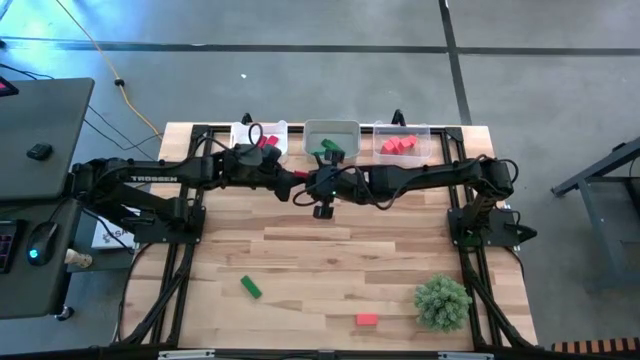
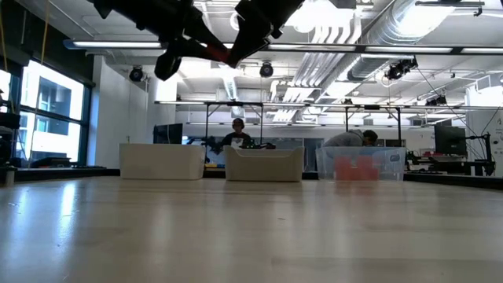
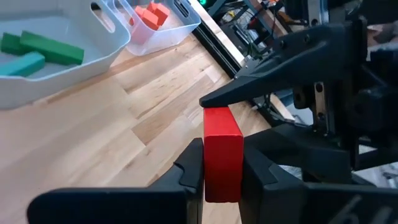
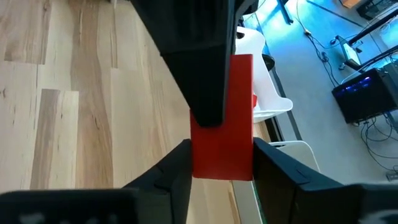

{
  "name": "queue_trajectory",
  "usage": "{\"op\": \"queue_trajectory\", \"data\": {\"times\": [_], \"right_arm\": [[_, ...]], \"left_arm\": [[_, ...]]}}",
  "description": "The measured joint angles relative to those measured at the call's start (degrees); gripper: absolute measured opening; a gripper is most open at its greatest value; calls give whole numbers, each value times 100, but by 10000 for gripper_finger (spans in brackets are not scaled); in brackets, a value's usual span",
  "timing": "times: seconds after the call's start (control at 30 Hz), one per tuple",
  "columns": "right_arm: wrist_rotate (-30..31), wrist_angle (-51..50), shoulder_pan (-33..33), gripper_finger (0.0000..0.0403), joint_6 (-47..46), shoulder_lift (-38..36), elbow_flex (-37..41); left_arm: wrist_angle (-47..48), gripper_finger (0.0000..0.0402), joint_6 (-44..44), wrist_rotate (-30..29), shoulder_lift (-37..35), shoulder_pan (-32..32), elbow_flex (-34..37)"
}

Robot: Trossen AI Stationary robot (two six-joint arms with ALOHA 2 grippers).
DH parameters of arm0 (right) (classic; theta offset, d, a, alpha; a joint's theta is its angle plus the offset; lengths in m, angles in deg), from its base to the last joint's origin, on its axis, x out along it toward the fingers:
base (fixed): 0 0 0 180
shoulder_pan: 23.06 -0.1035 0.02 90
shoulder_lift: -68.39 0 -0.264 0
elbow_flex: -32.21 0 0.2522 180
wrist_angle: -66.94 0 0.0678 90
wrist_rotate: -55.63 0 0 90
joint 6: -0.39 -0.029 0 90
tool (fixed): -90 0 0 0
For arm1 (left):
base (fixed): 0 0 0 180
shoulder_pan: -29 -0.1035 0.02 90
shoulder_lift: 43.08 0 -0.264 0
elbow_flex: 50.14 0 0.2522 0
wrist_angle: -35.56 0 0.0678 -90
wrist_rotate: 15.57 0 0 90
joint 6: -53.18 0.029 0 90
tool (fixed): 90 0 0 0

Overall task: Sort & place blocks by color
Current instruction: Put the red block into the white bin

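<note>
While both arms meet in the air just in front of the row of bins, a crimson block is held between them, clear of the table. The left gripper is clamped on its lower end, fingers closed hard against two opposite faces. The right gripper has its fingers against the other pair of faces, so I read this as a hand-over with both arms gripping the one block. To do it well, I would keep the left arm motionless and confirm that its grip is square before I let the right fingers part. I would then draw the right arm straight back along its own axis, so that no finger drags the block askew. The left bin already holds red pieces and lies nearest the left arm, so I judge it the destination. The middle bin holds green blocks and the right bin coral ones. A green block and a loose red block lie unsorted on the near half of the table, beside an artificial plant.
</note>
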Motion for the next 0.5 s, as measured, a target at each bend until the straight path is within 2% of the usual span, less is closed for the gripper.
{"op": "queue_trajectory", "data": {"times": [0.2, 0.5], "right_arm": [[-83, 62, 0, 171, -112, 0, 0], [-74, 58, 168, 190, -904, 0, 0]], "left_arm": [[19, 34, 385, -44, 0, 4, 0], [557, 34, 890, -256, 0, -305, 0]]}}
